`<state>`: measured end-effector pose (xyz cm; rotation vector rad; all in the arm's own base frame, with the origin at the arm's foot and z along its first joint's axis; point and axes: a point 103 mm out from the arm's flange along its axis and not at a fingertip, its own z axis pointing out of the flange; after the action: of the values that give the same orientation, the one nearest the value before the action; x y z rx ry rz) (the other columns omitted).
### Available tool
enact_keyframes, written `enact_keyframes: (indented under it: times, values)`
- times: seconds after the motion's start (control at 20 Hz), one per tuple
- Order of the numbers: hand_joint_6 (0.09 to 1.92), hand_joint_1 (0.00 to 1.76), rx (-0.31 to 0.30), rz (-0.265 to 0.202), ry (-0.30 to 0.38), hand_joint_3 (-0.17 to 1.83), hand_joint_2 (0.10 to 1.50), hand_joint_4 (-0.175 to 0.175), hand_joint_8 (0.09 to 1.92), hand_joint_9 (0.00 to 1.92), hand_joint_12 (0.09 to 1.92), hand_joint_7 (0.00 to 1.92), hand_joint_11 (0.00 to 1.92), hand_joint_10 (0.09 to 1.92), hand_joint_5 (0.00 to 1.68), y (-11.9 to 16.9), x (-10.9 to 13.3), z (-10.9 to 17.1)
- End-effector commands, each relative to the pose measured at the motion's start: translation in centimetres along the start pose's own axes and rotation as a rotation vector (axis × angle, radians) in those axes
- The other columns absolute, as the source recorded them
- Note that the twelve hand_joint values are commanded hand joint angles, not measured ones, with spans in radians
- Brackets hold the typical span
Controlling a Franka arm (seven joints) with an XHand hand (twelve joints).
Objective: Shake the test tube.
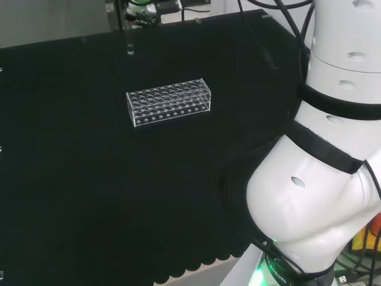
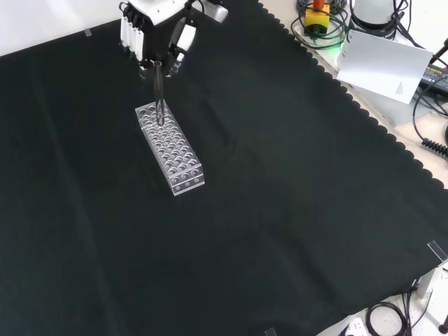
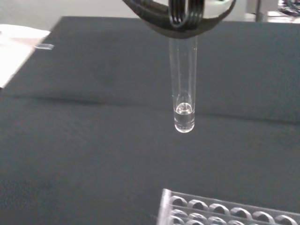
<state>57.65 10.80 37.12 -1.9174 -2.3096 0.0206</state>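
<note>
Hand (image 2: 155, 31): black-and-white fingers (image 3: 185, 11) pinch the tube's top.
Test tube (image 3: 183, 84): clear, round-bottomed, upright, a little clear liquid, above the rack.
Rack (image 2: 170, 145): clear plastic, perforated, on black cloth surface (image 2: 280, 210).

- The tube rack (image 2: 170, 148) lies on the cloth (image 2: 280, 210), toward the front view's upper left.
- The test tube (image 2: 159, 94) hangs upright from the hand (image 2: 155, 31), above the rack's far end.
</note>
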Motion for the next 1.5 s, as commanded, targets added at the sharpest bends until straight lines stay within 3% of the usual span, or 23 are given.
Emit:
enact_keyframes:
  times: [0.05,0.25,0.7,1.0,1.2,1.5]
  values:
    - [0.27,1.41,-0.02,-0.039,0.021,0.0,1.0,-0.175,0.92,1.18,1.05,1.26,1.06,0.64,1.22,0.6,2.1,-0.2]
    - [0.27,1.41,-0.006,0.009,-0.008,0.0,1.0,-0.175,0.92,1.18,1.05,1.26,1.06,0.64,1.23,-0.1,-0.4,0.0]
    - [0.26,1.41,0.056,0.232,-0.137,0.0,1.0,-0.175,0.93,1.18,1.05,1.25,1.06,0.64,1.23,-3.9,-11.9,-0.1]
    - [0.25,1.41,0.064,0.33,-0.232,0.0,1.0,-0.175,0.93,1.18,1.05,1.25,1.06,0.64,1.23,-5.5,-16.9,-1.9]
    - [0.25,1.41,0.053,0.348,-0.237,0.0,1.0,-0.175,0.94,1.18,1.05,1.25,1.06,0.64,1.23,-5.0,-17.4,-2.6]
    - [0.25,1.41,0.038,0.301,-0.15,0.0,1.0,-0.175,0.94,1.18,1.05,1.25,1.06,0.64,1.23,-3.3,-14.0,-1.2]
